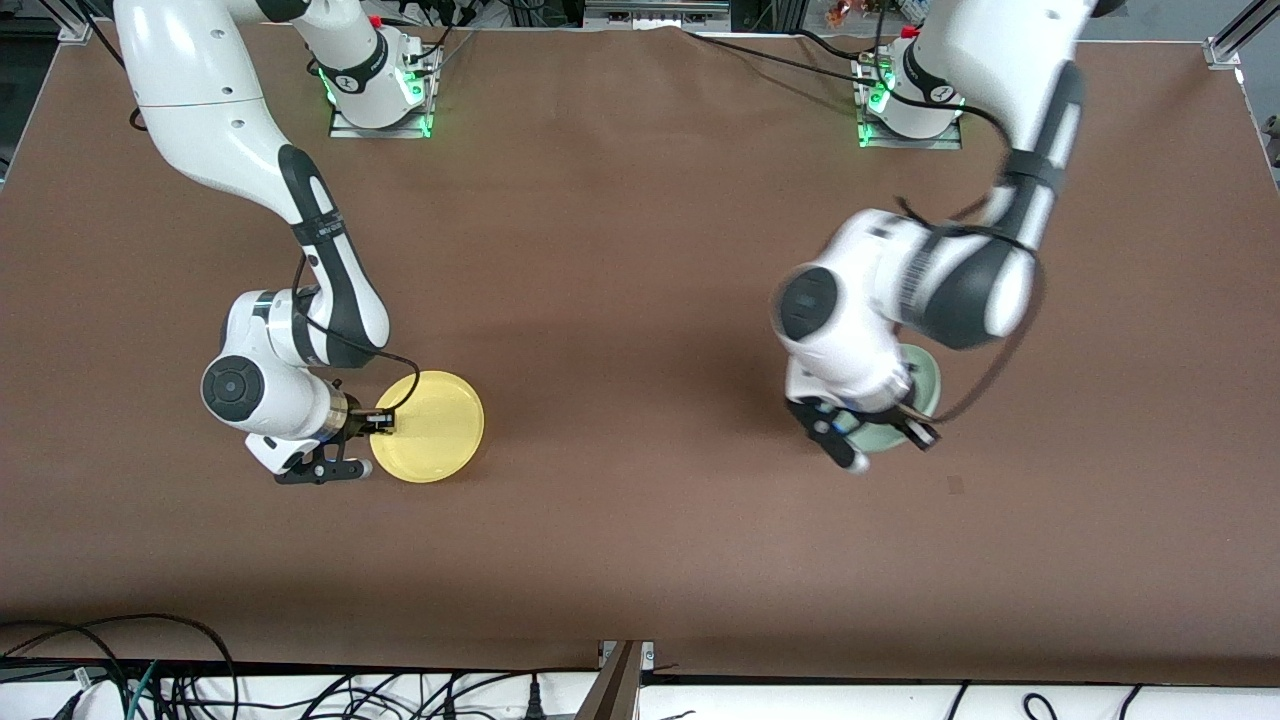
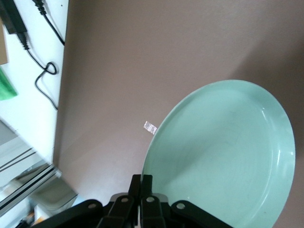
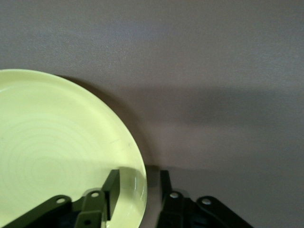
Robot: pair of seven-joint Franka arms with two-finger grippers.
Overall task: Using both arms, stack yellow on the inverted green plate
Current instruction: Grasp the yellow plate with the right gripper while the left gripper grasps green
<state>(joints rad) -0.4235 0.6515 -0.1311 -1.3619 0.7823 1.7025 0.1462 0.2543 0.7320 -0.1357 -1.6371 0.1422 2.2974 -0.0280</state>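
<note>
The yellow plate [image 1: 437, 427] lies right way up on the brown table toward the right arm's end. My right gripper [image 1: 376, 422] is at its rim, open, one finger inside the plate and one outside; the right wrist view shows the gripper [image 3: 139, 178] straddling the yellow plate's rim [image 3: 57, 142]. The pale green plate [image 1: 927, 383] is mostly hidden under the left arm's wrist. My left gripper [image 1: 876, 426] is shut on its rim. In the left wrist view the gripper [image 2: 141, 183] pinches the green plate [image 2: 223, 152], which is tilted with its hollow side showing.
A small scrap of tape [image 2: 150, 127] lies on the table beside the green plate. Cables [image 1: 120, 670] run along the table's front edge. The arms' bases [image 1: 380, 95] stand at the back edge.
</note>
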